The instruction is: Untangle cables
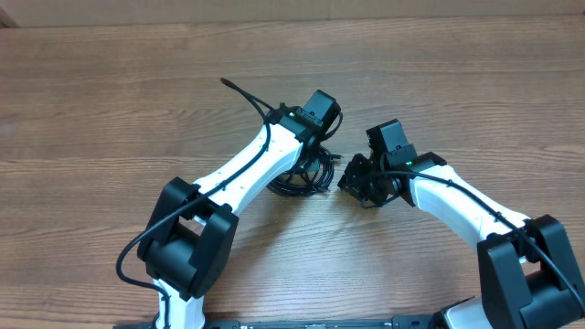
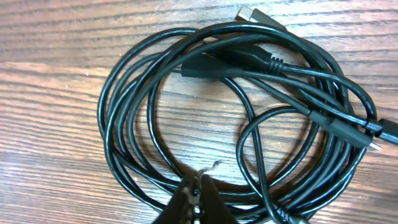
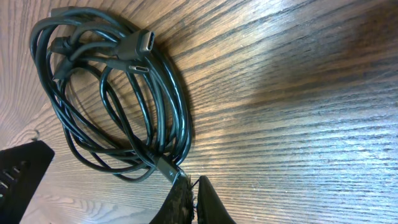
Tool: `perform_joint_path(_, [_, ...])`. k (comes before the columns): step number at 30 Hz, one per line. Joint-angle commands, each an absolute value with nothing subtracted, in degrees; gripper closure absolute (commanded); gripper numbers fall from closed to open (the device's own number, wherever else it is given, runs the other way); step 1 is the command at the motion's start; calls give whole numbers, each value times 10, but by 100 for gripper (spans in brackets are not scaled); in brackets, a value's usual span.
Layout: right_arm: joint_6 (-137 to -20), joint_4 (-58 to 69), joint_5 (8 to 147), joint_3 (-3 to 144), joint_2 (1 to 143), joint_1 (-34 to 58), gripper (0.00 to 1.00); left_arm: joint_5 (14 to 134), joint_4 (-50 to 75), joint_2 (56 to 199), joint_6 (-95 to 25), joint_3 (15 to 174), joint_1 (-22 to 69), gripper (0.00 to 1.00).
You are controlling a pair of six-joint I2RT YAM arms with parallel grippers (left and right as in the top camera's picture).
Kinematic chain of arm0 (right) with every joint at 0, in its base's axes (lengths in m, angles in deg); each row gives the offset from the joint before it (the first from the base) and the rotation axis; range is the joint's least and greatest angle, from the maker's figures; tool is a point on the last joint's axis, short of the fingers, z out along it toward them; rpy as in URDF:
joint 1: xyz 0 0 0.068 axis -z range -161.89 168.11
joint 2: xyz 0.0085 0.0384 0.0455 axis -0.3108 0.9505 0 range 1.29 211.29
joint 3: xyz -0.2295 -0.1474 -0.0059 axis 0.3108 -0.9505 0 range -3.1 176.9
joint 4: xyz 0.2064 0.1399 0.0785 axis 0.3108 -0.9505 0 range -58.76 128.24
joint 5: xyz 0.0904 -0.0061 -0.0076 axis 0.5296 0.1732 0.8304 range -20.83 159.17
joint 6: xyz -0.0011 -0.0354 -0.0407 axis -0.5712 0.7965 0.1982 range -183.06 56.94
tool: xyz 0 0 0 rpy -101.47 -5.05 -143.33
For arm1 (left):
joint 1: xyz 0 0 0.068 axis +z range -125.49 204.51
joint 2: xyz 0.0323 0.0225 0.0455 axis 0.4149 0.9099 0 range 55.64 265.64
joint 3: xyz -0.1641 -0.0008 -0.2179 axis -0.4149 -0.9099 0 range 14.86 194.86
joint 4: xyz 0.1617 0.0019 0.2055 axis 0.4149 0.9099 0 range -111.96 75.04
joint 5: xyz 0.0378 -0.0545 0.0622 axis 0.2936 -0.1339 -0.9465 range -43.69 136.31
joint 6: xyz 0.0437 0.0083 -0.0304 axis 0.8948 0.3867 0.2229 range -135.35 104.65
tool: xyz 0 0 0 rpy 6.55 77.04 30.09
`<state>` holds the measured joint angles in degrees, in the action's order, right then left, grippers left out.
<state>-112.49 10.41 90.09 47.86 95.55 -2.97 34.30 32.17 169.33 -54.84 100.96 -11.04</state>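
The cables (image 1: 300, 183) lie as 1 flat coil of several thin black loops on the wooden table (image 1: 110, 91), near the middle of it, between the 2 wrists and partly under the left arm (image 1: 247, 169). In the left wrist view the cables (image 2: 112, 124) form a rough ring with a smaller loop crossing inside its right part. A black plug body (image 2: 205, 67) lies across the top of the ring and a silver-tipped plug (image 2: 249, 12) pokes out past its upper edge. In the right wrist view the cables (image 3: 180, 124) show 2 plugs with bluish-silver tips (image 3: 146, 40) lying over the upper strands.

The left gripper (image 2: 198, 182) has its fingers pressed together, the tips right over the coil's nearest strands; whether a strand is pinched between them cannot be told. The right gripper (image 3: 189, 186) is also clenched, its tips just beside a small plug end (image 3: 166, 168) at the coil's lower edge, with contact unclear.
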Motion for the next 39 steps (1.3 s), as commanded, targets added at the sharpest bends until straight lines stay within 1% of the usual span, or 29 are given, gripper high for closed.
perform_joint_path(1, [-1121,107,895,475,959,-32,96,359,321,1685,-584,1016,-113,88])
perform_joint_path(3, [-1121,106,895,475,959,-32,96,359,323,1685,-595,1011,-113,82])
perform_joint_path(7, [-1121,106,893,475,959,-32,96,359,319,1689,-624,1000,-113,76])
perform_joint_path(10, [-1121,106,893,475,959,-32,96,359,317,1695,-639,994,-113,73])
perform_joint_path(15, [-1121,106,893,475,959,-32,95,361,312,1716,-660,992,-115,72])
perform_joint_path(16, [-1121,106,894,475,959,-32,92,366,309,1723,-660,992,-115,72])
perform_joint_path(17, [-1121,106,893,475,959,-32,85,376,305,1727,-660,992,-115,72])
perform_joint_path(19, [-1121,106,893,475,959,-32,76,400,295,1737,-660,992,-114,74])
perform_joint_path(22, [-1121,105,892,475,959,-32,77,419,285,1749,-659,992,-114,75])
perform_joint_path(23, [-1122,103,891,475,959,-32,82,419,283,1753,-660,992,-114,75])
perform_joint_path(24, [-1123,103,889,475,959,-32,88,419,283,1757,-660,992,-114,75])
perform_joint_path(27, [-1130,100,882,475,959,-24,89,426,284,1765,-660,992,-107,75])
perform_joint_path(28, [-1131,99,883,475,959,-19,87,433,283,1766,-660,992,-104,75])
perform_joint_path(32, [-1139,85,882,475,959,11,74,449,277,1767,-659,992,-92,75])
perform_joint_path(34, [-1138,72,882,475,959,27,71,456,269,1768,-659,991,-91,75])
perform_joint_path(39, [-1134,44,880,475,959,59,68,464,246,1768,-660,981,-92,74])
